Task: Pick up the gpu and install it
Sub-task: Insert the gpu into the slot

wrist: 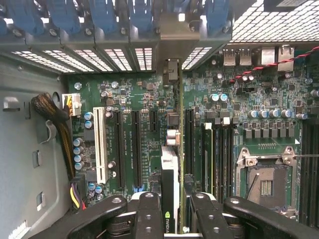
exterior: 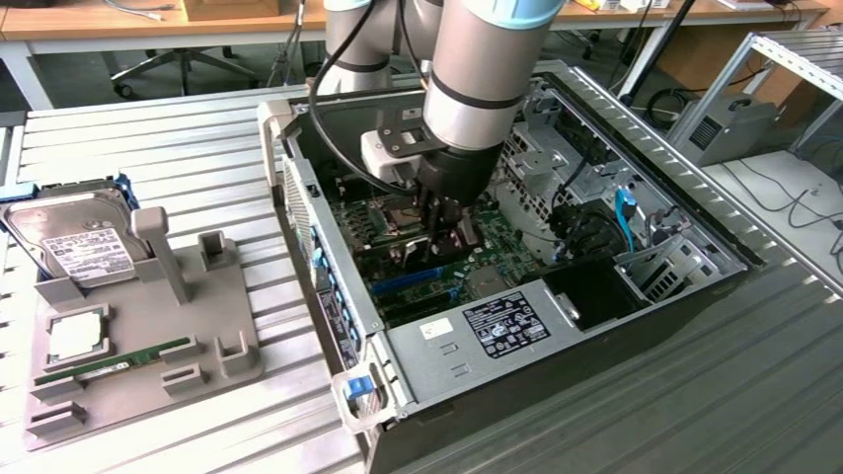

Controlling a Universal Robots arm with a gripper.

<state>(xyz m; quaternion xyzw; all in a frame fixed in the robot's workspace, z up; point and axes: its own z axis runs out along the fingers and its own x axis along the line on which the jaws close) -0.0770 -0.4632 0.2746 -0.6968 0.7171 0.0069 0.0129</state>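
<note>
The gpu (wrist: 170, 169) is seen edge-on in the wrist view, a thin card with a green logo on its near end. Its metal bracket reaches to the slotted rear wall of the case. My gripper (wrist: 174, 219) is shut on it, one black finger (wrist: 148, 215) on each side. The card hangs upright just above the green motherboard (wrist: 234, 99), between the black expansion slots (wrist: 135, 147) and lined up along them. In the exterior view my gripper (exterior: 441, 229) is deep inside the open computer case (exterior: 658, 296), with the dark gpu (exterior: 432, 249) under it, low over the board.
An empty CPU socket (wrist: 264, 181) and a white slot (wrist: 99, 144) lie on either side of the card. Black and yellow cables (wrist: 60, 129) run along the case wall. On the exterior view's left, a grey fixture tray (exterior: 197, 326) holds a hard drive (exterior: 82, 237), a processor (exterior: 77, 336) and a green RAM stick (exterior: 113, 363).
</note>
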